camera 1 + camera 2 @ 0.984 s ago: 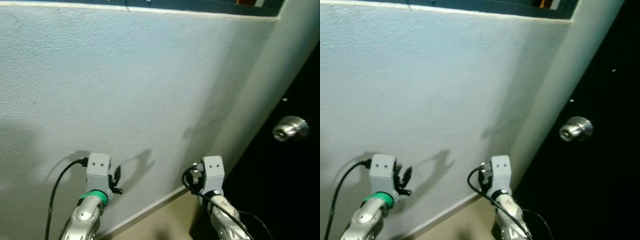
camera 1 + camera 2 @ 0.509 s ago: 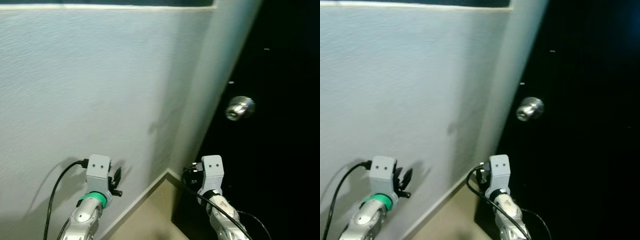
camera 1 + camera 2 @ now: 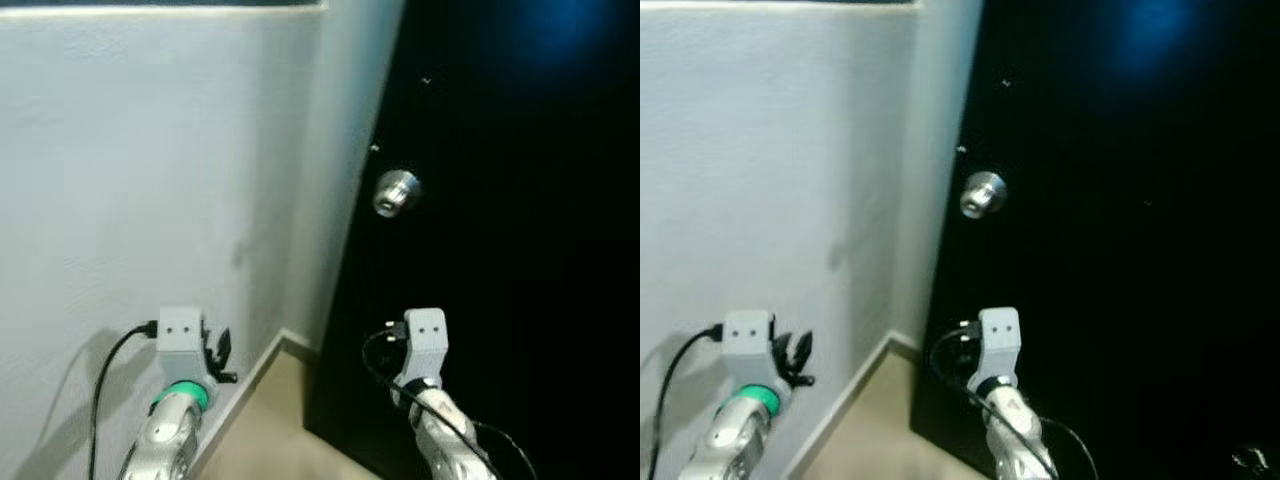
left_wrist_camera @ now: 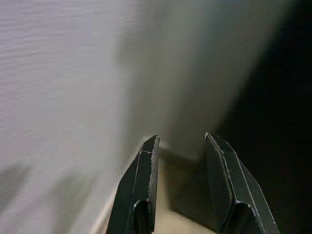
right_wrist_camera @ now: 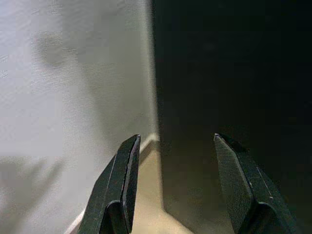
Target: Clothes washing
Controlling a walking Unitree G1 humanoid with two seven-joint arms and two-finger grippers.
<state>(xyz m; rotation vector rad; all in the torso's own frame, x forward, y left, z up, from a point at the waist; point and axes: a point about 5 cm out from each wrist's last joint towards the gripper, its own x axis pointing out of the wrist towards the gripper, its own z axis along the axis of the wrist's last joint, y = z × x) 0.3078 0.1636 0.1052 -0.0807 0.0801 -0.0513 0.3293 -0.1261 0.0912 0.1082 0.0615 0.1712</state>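
**Both grippers empty, facing dark door and white wall**

The left gripper (image 4: 178, 146) had its two black fingers (image 4: 144, 180) spread apart with nothing between them. It pointed at the foot of the white wall (image 3: 140, 180), to the left of the door (image 3: 500, 250), low down near the beige floor strip (image 3: 260, 430). The left arm (image 3: 172, 440) showed a green ring behind its grey wrist block, with a black cable looping off it.

The right gripper (image 5: 173, 151) was also spread wide and empty. It was aimed at the door's near edge, where the dark panel met the wall corner and the floor. The right arm (image 3: 440, 440) sat in front of the door's lower part, below the knob.

The silver door knob (image 3: 397, 190) was on the door's left edge, above and slightly left of the right wrist block. The door itself was black with a faint blue glare at its top. No clothes or washer could be made out; the task's things were not identifiable here.
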